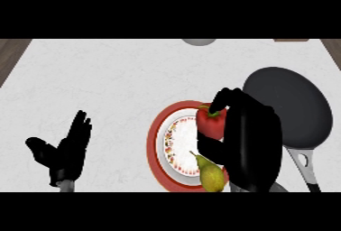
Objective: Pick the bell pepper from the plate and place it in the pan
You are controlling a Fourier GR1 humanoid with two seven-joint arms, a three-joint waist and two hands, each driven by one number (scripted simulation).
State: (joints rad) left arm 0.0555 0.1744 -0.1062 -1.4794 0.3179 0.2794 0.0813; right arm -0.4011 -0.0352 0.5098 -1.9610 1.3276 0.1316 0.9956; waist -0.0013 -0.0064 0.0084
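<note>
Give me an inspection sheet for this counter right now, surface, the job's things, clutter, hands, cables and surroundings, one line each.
Surface: white counter, lightly marbled.
Job's things: red bell pepper over the red-rimmed plate, at its right side; dark pan to the right of the plate, nothing seen in it, handle toward the near edge.
Clutter: yellow-green pear at the plate's near rim; grey round object at the far edge, mostly cut off.
Hands: right hand curled round the bell pepper; left hand open, resting at the lower left, fingers up.
Cables: nothing seen.
Surroundings: wood strips beyond the counter's left and right sides; a brown object at the far right edge.
</note>
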